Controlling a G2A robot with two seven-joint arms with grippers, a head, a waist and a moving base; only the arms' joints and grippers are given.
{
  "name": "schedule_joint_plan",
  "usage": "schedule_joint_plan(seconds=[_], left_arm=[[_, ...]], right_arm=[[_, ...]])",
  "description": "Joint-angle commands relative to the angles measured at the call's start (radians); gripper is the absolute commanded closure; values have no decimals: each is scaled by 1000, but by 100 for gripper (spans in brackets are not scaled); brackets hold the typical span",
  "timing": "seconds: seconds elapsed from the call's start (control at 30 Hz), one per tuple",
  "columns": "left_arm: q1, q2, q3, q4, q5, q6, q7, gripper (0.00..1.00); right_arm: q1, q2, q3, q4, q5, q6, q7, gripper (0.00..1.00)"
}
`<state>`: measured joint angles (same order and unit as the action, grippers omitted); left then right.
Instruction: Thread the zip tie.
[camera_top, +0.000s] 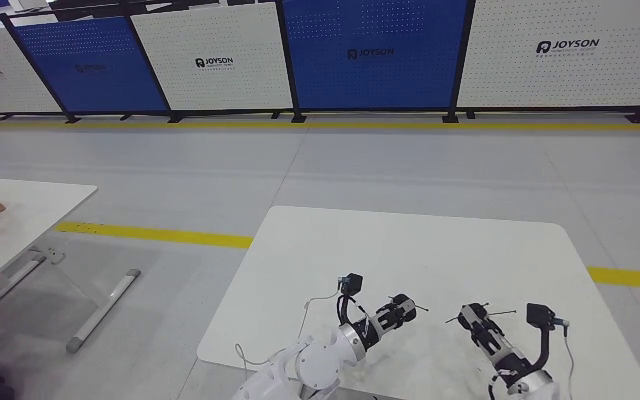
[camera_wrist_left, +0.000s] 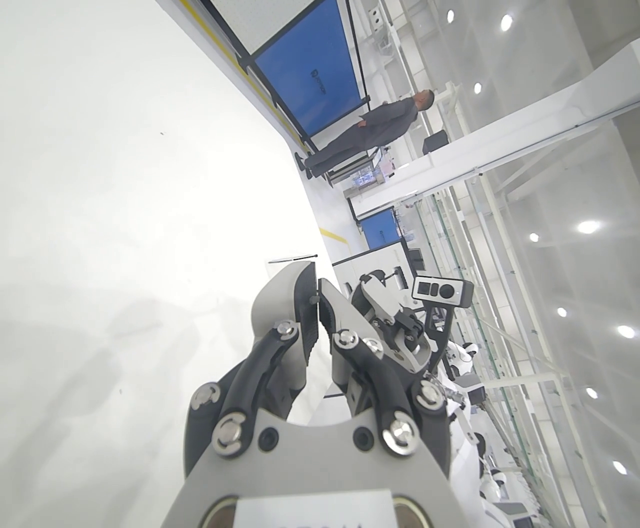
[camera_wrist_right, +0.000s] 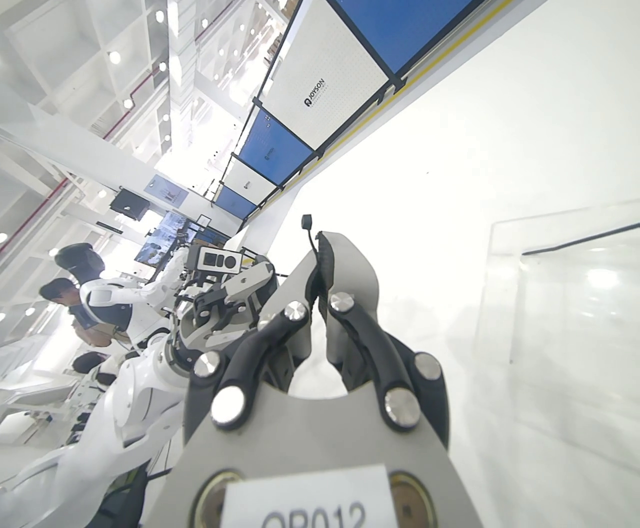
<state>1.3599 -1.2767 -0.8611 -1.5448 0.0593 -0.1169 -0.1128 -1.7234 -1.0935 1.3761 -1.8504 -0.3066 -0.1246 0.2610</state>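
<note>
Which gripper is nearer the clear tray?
Right. The right gripper sits beside the clear tray; the left gripper lies farther off, past the right gripper.

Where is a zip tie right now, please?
Right wrist view: a zip tie sticks out of the shut right claw, over the white table.

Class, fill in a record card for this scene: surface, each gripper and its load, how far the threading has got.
surface: white table
left gripper: shut on zip tie
right gripper: shut on zip tie, head past fingertips
grippers: apart, side by side over the table
one tie or two: two
threading: nothing through the head yet
</note>
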Motion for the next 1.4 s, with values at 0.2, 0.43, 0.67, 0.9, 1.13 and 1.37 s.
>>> schedule_joint_plan(seconds=[0.2,0.43,0.67,0.9,1.13,1.37], left_arm=[[8,0,3,-2,14,2,7,100],[10,0,0,1,1,11,-2,100],[13,0,2,-3,-2,11,-3,100],[30,4,-8,-33,-18,3,-28,100],[30,4,-8,-33,-18,3,-28,100],[30,4,-8,-33,-18,3,-28,100]], right_arm=[[59,-10,-46,18,-49,38,-22,100],[68,-12,-55,26,-58,47,-3,100],[73,-13,-66,32,-77,45,2,100],[90,-17,-86,45,-115,26,-4,100],[90,-17,-86,45,-115,26,-4,100],[100,-19,-89,53,-118,17,16,100]])
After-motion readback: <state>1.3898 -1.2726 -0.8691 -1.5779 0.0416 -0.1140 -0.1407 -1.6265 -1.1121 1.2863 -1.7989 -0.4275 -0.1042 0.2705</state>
